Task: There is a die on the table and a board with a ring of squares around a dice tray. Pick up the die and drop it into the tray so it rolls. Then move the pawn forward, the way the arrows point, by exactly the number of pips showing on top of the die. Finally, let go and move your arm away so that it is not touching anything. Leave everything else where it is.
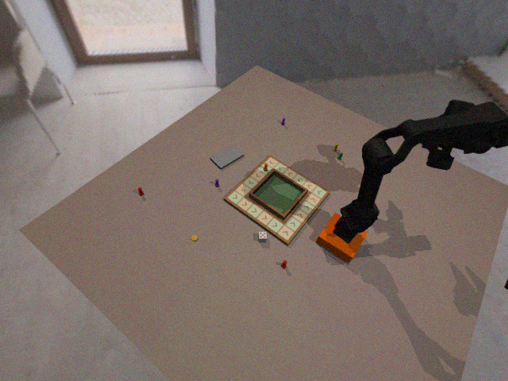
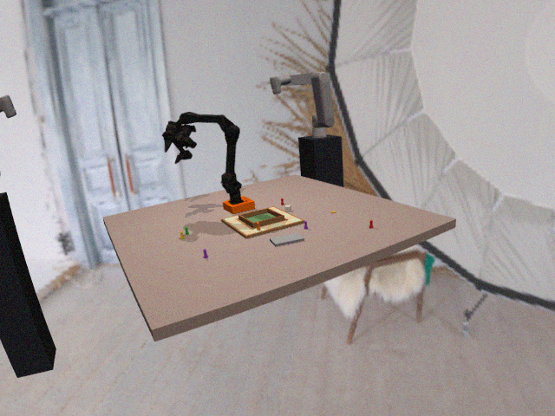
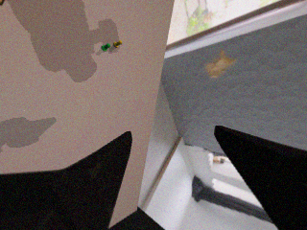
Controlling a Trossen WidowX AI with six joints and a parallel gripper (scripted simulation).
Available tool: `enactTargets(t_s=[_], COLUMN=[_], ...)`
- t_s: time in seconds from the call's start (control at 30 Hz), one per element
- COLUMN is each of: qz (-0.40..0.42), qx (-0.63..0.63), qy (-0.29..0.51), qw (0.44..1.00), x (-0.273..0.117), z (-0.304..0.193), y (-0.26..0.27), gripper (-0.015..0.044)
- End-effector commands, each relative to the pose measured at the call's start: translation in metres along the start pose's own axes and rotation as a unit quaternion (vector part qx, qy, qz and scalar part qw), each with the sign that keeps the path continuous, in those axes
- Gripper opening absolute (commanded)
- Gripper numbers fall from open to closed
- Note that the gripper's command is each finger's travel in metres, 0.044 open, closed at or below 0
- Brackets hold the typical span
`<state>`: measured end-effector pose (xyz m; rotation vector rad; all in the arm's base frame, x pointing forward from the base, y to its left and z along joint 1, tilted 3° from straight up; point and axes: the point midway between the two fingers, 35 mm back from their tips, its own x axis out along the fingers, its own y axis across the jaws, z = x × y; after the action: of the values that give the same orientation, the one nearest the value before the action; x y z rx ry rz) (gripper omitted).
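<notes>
Top view, from the near edge of the table (image 1: 163, 311) going back: one red pawn (image 1: 283, 263), then the white die (image 1: 262, 235) lying on the table just beside the board (image 1: 282, 234), not in the tray (image 1: 279, 193). One yellow disc (image 1: 194, 237) lies to its left. One orange pawn (image 1: 265, 166) stands on a square at the far corner of the ring. I count seven pawns: two red, two purple, one orange, one green (image 1: 340, 155), one yellow (image 1: 335, 146). One grey flat block (image 1: 226, 156) lies behind the board. Arrows are printed on the squares; no readable writing.

Wrist view shows only the green and yellow pawns (image 3: 106, 47) and the table edge between two wide-apart black fingers, nothing held. Exterior view alone shows the gripper (image 2: 178, 143) raised high above the table, beyond its edge.
</notes>
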<state>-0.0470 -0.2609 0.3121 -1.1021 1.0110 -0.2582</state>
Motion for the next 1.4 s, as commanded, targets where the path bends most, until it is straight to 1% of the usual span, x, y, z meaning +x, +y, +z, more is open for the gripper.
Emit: enactTargets(t_s=[0.0,0.13,0.4,0.57,0.73,0.97,1.03,1.17,1.37], qz=[0.002,0.043,0.161,0.238,0.310,0.397,0.415,0.449,0.491], qx=[0.001,0.027,0.068,0.082,0.089,0.081,0.054,0.030,0.012], qy=[-0.003,-0.055,-0.144,-0.175,-0.190,-0.182,-0.198,-0.196,-0.161], qw=[1.000,0.997,0.974,0.952,0.927,0.896,0.886,0.871,0.856], x=[0.002,0.034,0.101,0.133,0.155,0.169,0.163,0.154,0.140], z=[0.001,0.022,0.089,0.140,0.195,0.274,0.299,0.335,0.379], y=[0.000,0.000,0.009,0.020,0.037,0.071,0.084,0.109,0.147], gripper=[0.0374,0.0275,0.0275,0.0275,0.0275,0.0275,0.0275,0.0275,0.0275])
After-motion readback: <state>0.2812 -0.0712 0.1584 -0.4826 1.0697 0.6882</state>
